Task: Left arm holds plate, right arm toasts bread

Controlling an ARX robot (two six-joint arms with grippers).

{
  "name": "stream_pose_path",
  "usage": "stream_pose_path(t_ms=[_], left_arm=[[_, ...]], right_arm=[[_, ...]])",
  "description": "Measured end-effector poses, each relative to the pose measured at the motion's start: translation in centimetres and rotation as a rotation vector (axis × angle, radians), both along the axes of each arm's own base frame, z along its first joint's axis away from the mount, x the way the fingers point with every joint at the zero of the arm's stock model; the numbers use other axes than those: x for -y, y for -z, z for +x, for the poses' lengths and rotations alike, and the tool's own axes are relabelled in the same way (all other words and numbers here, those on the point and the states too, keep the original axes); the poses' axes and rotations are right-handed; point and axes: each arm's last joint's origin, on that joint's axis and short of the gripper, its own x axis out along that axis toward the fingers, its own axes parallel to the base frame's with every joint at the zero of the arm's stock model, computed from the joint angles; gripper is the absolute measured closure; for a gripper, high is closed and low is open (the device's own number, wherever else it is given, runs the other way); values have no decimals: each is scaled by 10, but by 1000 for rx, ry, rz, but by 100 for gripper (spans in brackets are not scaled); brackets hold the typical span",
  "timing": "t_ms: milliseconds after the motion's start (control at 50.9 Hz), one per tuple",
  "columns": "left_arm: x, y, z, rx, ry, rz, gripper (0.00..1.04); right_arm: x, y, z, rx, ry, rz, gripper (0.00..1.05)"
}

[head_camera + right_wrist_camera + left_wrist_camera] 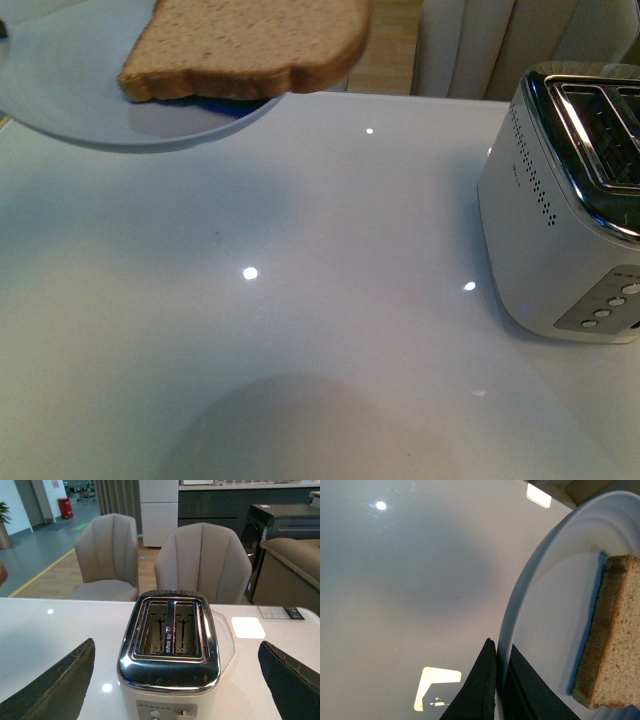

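The pale blue-grey plate (90, 105) hangs above the table at the upper left of the front view, with the bread (250, 45) lying on it, its crust edge over the rim. In the left wrist view my left gripper (501, 652) is shut on the plate (555, 595) rim, one black finger under and one over, with the bread (612, 640) a little way along. My right gripper (175, 667) is open, its two black fingers wide apart on either side of the toaster (170, 655), whose two slots are empty. Neither arm appears in the front view.
The white and chrome toaster (565, 200) stands at the table's right side, buttons on its near end. The glossy white table (300, 330) spreads below the plate. Two beige chairs (200, 560) stand behind the table's far edge.
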Motion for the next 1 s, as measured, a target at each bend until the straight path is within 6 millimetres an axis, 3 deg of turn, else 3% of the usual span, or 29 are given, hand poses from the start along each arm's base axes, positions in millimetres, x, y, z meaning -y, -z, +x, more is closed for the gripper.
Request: stream_pose_path(t_ms=[255, 471, 550, 609, 667, 1001], left_arm=[[58, -24, 2, -2, 113, -60, 102], [103, -28, -6, -22, 200, -96, 102], [108, -27, -7, -30, 201, -96, 102], [108, -27, -7, -34, 191, -92, 102], [109, -27, -8, -38, 190, -91, 102], [109, -25, -9, -55, 183, -80, 102]], right_arm=[[0, 0, 0, 0, 0, 0, 9], [0, 0, 0, 0, 0, 0, 9], [0, 2, 1, -50, -32, 20, 9], [-1, 2, 2, -334, -124, 180, 9], [-2, 1, 9, -512, -116, 342, 9], [-10, -57, 74, -432, -216, 531, 9]])
